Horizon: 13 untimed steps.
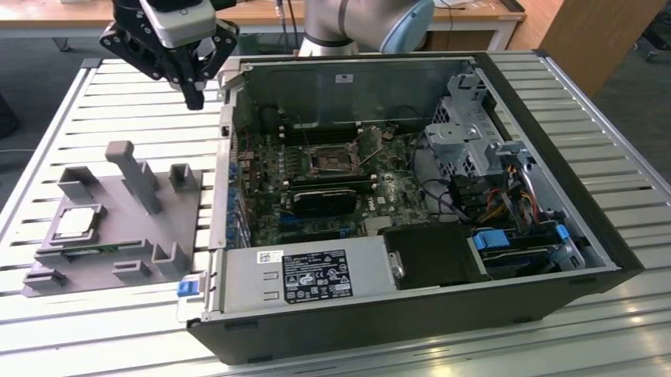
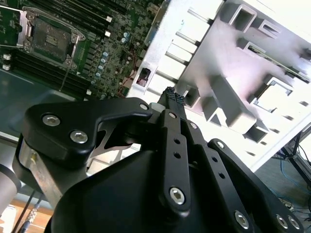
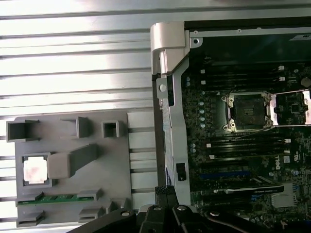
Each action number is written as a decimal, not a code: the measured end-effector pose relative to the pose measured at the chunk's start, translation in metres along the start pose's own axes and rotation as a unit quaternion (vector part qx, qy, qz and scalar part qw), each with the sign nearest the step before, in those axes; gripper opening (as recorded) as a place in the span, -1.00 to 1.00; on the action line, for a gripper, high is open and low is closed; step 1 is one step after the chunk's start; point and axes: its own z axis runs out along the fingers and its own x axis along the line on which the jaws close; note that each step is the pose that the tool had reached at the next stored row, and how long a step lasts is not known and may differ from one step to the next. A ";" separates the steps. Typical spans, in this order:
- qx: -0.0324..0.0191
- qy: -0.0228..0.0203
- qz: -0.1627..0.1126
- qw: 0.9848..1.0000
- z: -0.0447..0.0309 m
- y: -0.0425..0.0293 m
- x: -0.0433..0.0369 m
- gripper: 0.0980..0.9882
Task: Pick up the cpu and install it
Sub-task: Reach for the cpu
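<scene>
End effector (image 1: 194,102): you see its fingers closed together with nothing between them, up above the surface (image 1: 63,118).
Cpu (image 1: 78,222): lies flat in the grey tray (image 1: 188,224), well apart from the end effector, toward the exterior view's left.

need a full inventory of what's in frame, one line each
cpu: 1, silver, in a pocket of the tray
tray: 1, grey, on the table, at the exterior view's left of the computer case
computer case: 1, black, open, on the table
motherboard: 1, green, inside the case
socket: 1, open, on the motherboard
power supply: 1, silver, inside the case
table: 1, slatted metal
gripper: 1, black, shut, empty, by the case's tray-side wall
arm: 1, grey and blue
</scene>
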 end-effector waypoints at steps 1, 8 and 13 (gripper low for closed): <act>0.000 0.000 0.000 1.000 0.0000 0.0000 0.0006 -0.98; 0.000 0.000 0.000 1.000 0.0002 -0.0003 0.0044 -0.98; 0.000 0.000 0.000 1.000 0.0003 -0.0005 0.0070 -0.98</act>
